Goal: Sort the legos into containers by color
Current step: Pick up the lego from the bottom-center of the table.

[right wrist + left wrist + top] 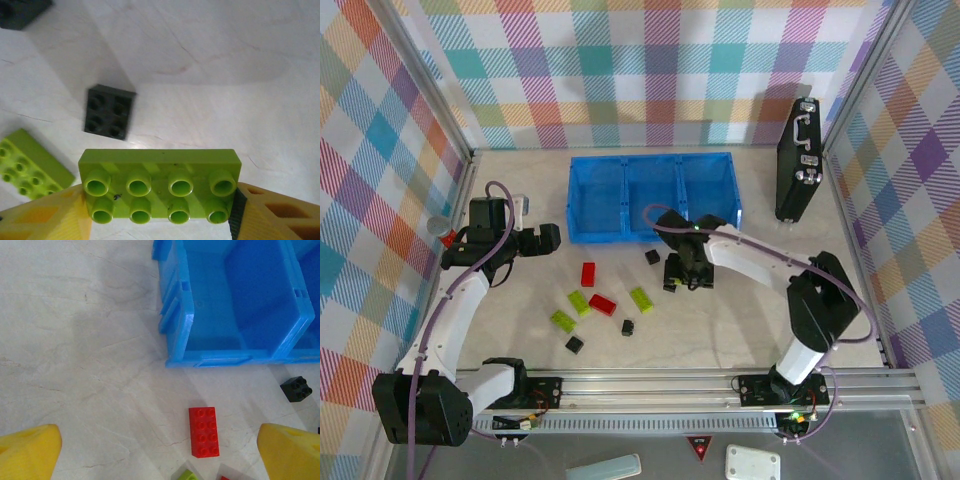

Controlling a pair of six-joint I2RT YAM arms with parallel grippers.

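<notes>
In the right wrist view my right gripper (160, 212) is shut on a lime-green lego (159, 186), its yellow fingers (45, 217) pressing the two short ends, just above the table. Below it lie a black lego (110, 111) and another green one (30, 170). From above, this gripper (686, 272) hangs in front of the blue tray of containers (650, 160). My left gripper (548, 240) stands open with nothing between its fingers (27, 450). A red lego (204, 432) lies between them on the table, near the left container (235, 305). Red (603, 304), green (641, 298) and black (574, 344) legos lie scattered at mid-table.
A black case (798, 158) with metal latches stands at the back right. A red cylinder with a grey cap (445, 232) lies at the left wall. A black lego (296, 389) sits close to the tray's front. Plaid walls enclose the table.
</notes>
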